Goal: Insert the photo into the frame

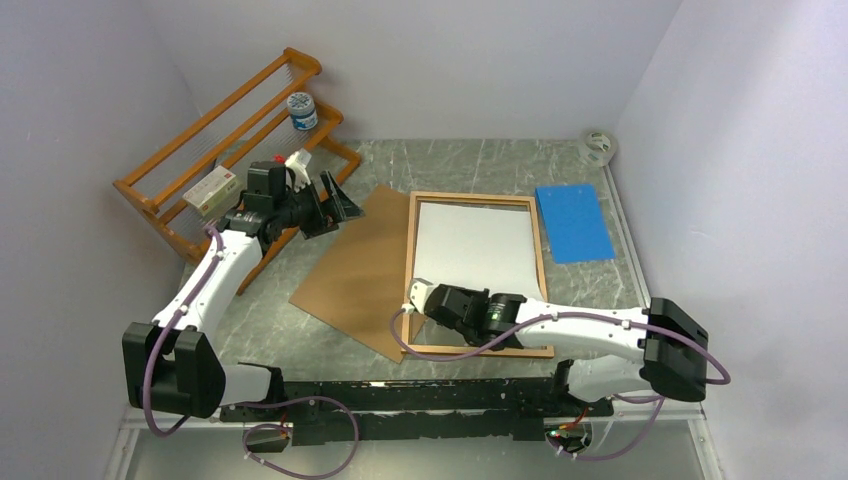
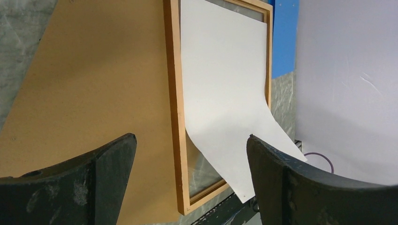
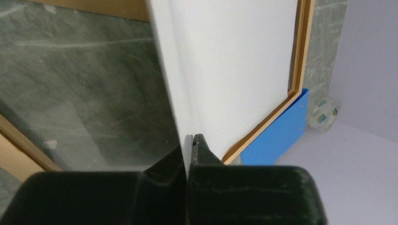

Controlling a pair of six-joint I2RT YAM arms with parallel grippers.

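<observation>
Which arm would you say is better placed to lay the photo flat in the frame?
Probably right: the right gripper is shut on the photo's raised near edge; the left gripper hangs open, off the frame.

Robot lab test cell. Plain white panels (image 1: 450, 60) box in a marble-look tabletop (image 1: 470, 160) on 3 sides, like a purpose-built enclosure. 2 white robot arms, left arm (image 1: 215, 270) & right arm (image 1: 590, 330), are bolted to a black rail (image 1: 420, 400) at the near edge, w/ purple cables (image 1: 396, 333) looping loose. Props are a staged, mixed lot: orange rack (image 1: 160, 190) w/ a jar (image 1: 301, 111) & small box (image 1: 210, 190), tape roll (image 1: 598, 146), blue sheet (image 1: 574, 222), frame (image 1: 412, 260).
</observation>
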